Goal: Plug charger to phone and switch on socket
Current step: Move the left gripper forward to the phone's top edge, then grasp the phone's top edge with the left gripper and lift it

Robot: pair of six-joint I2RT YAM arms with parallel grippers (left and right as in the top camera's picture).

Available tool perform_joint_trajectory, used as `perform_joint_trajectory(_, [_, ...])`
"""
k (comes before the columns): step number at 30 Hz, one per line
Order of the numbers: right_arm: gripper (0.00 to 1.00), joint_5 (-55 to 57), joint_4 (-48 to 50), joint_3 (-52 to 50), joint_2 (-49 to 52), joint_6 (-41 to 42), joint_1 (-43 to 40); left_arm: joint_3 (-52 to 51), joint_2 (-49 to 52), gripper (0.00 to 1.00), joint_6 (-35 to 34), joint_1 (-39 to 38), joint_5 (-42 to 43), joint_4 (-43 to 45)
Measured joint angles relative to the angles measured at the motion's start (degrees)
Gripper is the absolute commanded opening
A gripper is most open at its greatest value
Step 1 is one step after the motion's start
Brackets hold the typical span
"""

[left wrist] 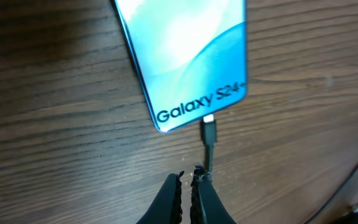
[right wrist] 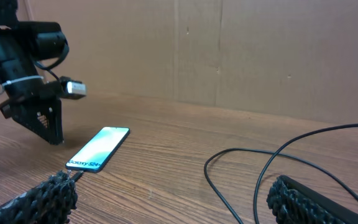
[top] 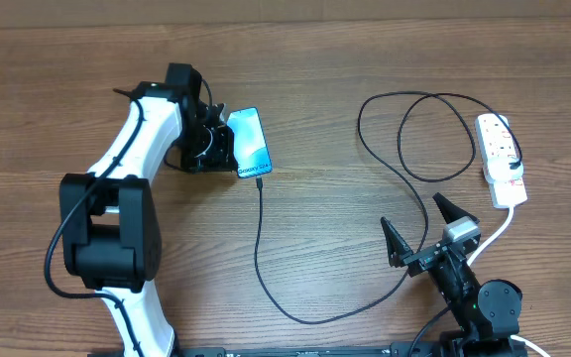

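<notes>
Thin black charger cable (top: 258, 238) lying unplugged at edge of slim cyan-screened phone (top: 249, 141); left gripper (left wrist: 188, 180) closed, empty. White power-strip socket (top: 501, 159), far right, awaiting switching; right gripper (top: 410, 208) hanging open.

Robot lab bench, wood-grain table (top: 57, 79), plain cardboard backdrop (right wrist: 260, 56), white robot arm (top: 132, 149), black robot arm (top: 464, 288) alongside

**Arm hardware, appearance**

We note the left arm (top: 137, 139): white curved links, black joint housings, black cable alongside. Right arm (top: 464, 283): black, with a silver wrist block. Its fingers (right wrist: 48, 196) are black and knobbly.
</notes>
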Motion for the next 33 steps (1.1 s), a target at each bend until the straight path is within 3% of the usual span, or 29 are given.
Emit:
perform_joint_trajectory(7, [1.0, 0.0, 0.0, 0.0, 0.0, 0.02, 0.0, 1.25, 0.5, 0.11, -4.17, -2.56, -9.57, -2.08])
perform_joint_trajectory(11, [1.0, 0.0, -0.02, 0.0, 0.0, 0.0, 0.0, 6.05, 0.7, 0.37, -5.66, -4.55, -14.71, -6.03])
perform_joint_trajectory(12, [1.0, 0.0, -0.02, 0.0, 0.0, 0.0, 0.0, 7.98, 0.7, 0.46, -6.4, -5.16, -16.06, -7.21])
perform_joint_trajectory(14, [1.0, 0.02, 0.0, 0.0, 0.0, 0.02, 0.0, 11.19, 0.7, 0.73, -6.88, -6.16, -18.12, -8.66])
perform_joint_trajectory(17, [1.0, 0.0, -0.02, 0.0, 0.0, 0.02, 0.0, 15.58, 0.7, 0.88, -8.02, -7.67, -20.44, -9.57])
perform_joint_trajectory(23, [1.0, 0.0, 0.0, 0.0, 0.0, 0.02, 0.0, 17.62, 0.87, 0.99, -11.5, -9.03, -23.19, -7.76])
perform_joint_trajectory(33, [1.0, 0.0, 0.0, 0.0, 0.0, 0.02, 0.0, 17.79, 10.38, 1.0, -15.5, -9.03, -22.64, -2.45])
